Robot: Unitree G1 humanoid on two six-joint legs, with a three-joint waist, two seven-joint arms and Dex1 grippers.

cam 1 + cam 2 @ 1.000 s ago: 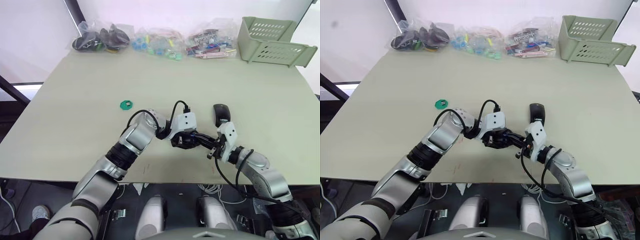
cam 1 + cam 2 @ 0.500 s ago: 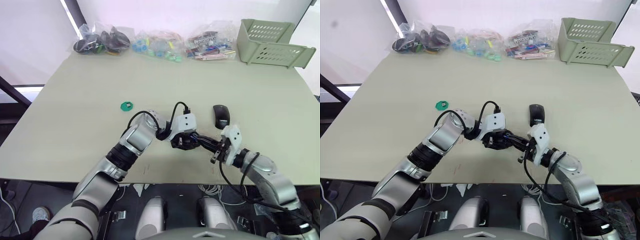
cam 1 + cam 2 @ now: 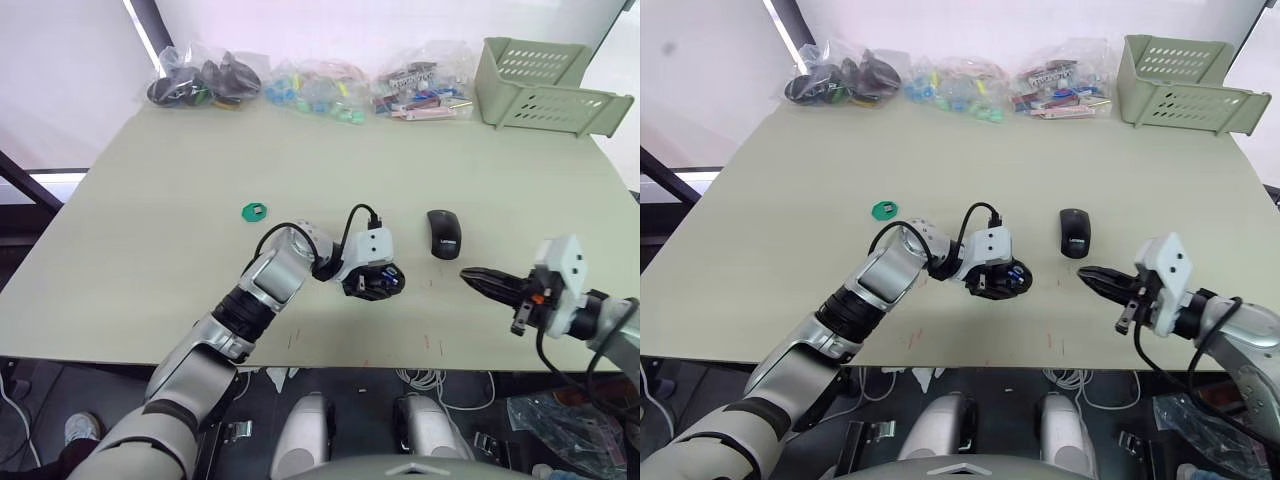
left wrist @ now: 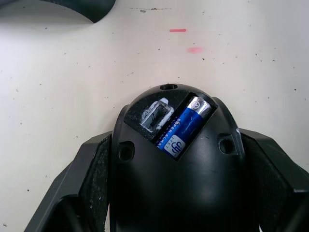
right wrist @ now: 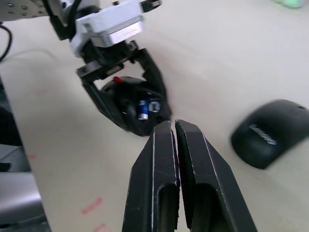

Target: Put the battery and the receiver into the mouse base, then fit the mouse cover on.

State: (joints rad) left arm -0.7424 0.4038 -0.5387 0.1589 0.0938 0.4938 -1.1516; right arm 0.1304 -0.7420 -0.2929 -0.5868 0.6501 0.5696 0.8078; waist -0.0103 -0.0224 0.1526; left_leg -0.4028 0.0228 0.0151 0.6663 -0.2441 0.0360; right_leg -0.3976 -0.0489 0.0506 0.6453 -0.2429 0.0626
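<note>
right gripper (image 3: 478, 277): has drawn back to the right, away from the mouse base (image 3: 378, 283); a second ago its fingers reached right up to the base, now it hangs well apart from it, fingers pressed together with nothing between them.

right arm: has swung out toward the right edge of the table (image 3: 150, 200), so its wrist now sits to the right of and nearer than the mouse cover (image 3: 443, 233).

mouse base: was hidden behind the right gripper's fingers; now open to view, with the battery (image 4: 185, 127) lying in its slot and the receiver's slot just beside it empty.
</note>
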